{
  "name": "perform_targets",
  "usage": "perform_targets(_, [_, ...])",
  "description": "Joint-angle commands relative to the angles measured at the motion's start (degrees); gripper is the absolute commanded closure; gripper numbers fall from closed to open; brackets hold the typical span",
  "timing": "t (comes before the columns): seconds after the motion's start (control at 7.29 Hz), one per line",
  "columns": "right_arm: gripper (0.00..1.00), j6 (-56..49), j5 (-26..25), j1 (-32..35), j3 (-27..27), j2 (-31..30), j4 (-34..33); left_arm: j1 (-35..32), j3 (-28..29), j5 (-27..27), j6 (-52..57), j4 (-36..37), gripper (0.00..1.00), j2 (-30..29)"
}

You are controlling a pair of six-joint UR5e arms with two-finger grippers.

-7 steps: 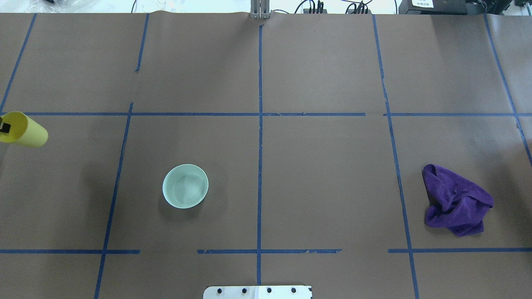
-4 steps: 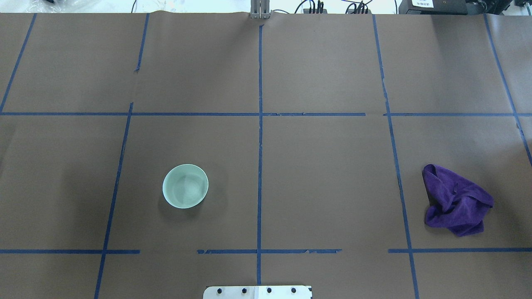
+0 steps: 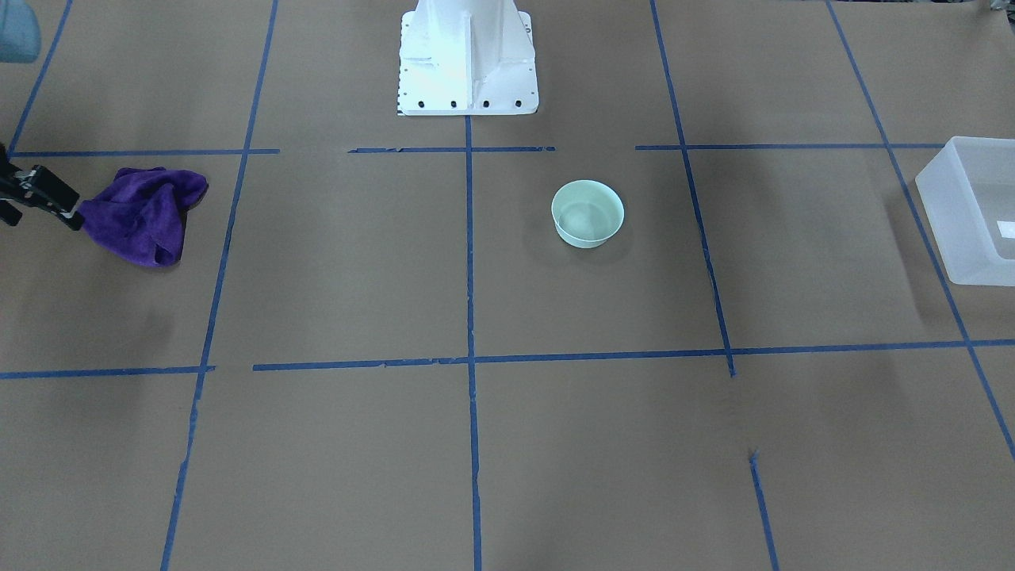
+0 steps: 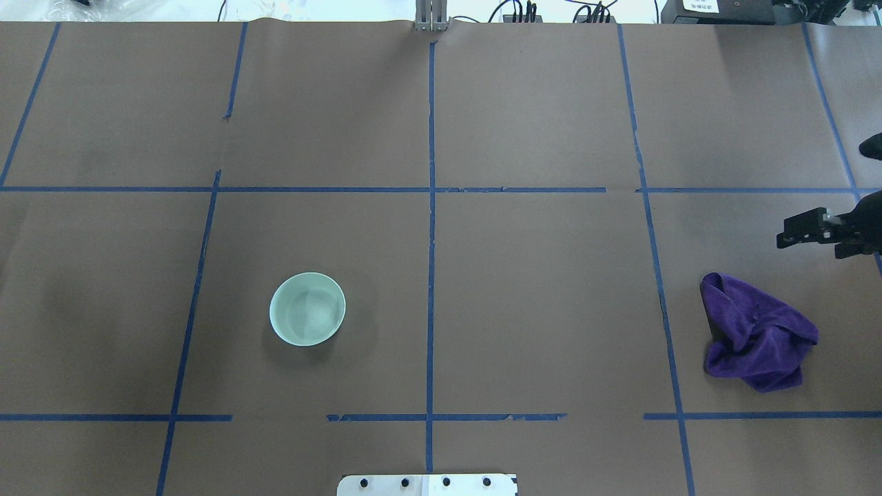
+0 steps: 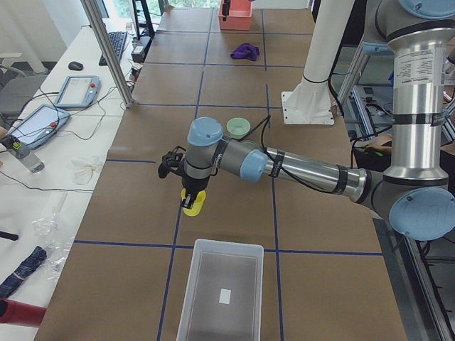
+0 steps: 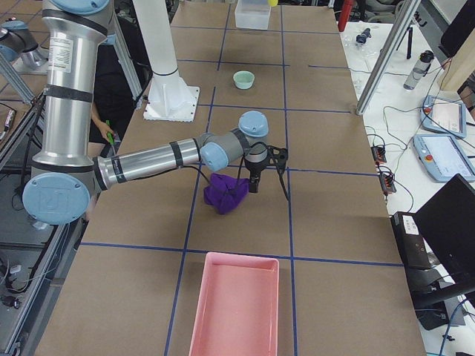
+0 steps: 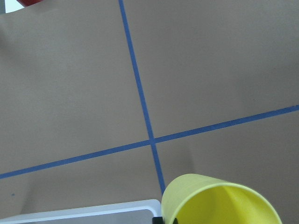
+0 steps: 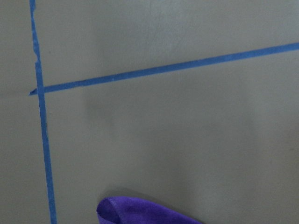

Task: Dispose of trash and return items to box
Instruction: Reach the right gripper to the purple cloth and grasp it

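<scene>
My left gripper [image 5: 186, 193] is shut on the yellow cup [image 5: 194, 204] and holds it tilted above the table, just short of the frosted-white box [image 5: 193, 284]. In the left wrist view the cup [image 7: 219, 200] fills the lower right and the box's corner [image 7: 93, 215] shows at the bottom. Both are outside the overhead view. The mint-green bowl [image 4: 307, 308] stands upright and empty left of the table's middle [image 3: 587, 212]. My right gripper [image 4: 813, 241] is open and empty, just behind a crumpled purple cloth [image 4: 758, 334].
The box [image 3: 936, 206] sits at the table's left end. A pink tray [image 6: 234, 304] lies at the right end, near the cloth [image 6: 226, 193]. The white robot base [image 3: 468, 55] stands at the near edge. Blue tape lines grid the brown paper.
The yellow cup in my left gripper has moved left out of the overhead view. My right gripper has come into view at the right edge, above the purple cloth.
</scene>
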Motion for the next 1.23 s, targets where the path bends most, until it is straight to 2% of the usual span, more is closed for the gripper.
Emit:
perform_targets(0.0, [0.00, 2.6, -4.4, -9.4, -0.1, -1.2, 2.0, -3.1, 2.7, 0.0, 4.3, -0.1, 1.00, -0.1])
perform_targets(0.41, [0.00, 2.5, -6.5, -16.1, -0.2, -3.8, 1.9, -3.4, 4.2, -0.2, 4.3, -0.2, 1.00, -0.1])
perform_targets(0.82, [0.00, 2.6, -6.5, -18.3, -0.2, -4.5, 1.8, -3.5, 5.5, -0.3, 4.4, -0.5, 1.00, 0.0])
perform_targets(0.96, [0.11, 2.5, -6.5, -18.4, -0.2, -5.0, 1.7, -3.5, 7.8, -0.5, 4.3, -0.8, 1.00, -0.3])
perform_targets(1.1, [0.42, 2.5, -6.3, -18.3, -0.2, -5.3, 1.7, -3.5, 9.8, -0.6, 4.3, -1.0, 1.00, -0.9])
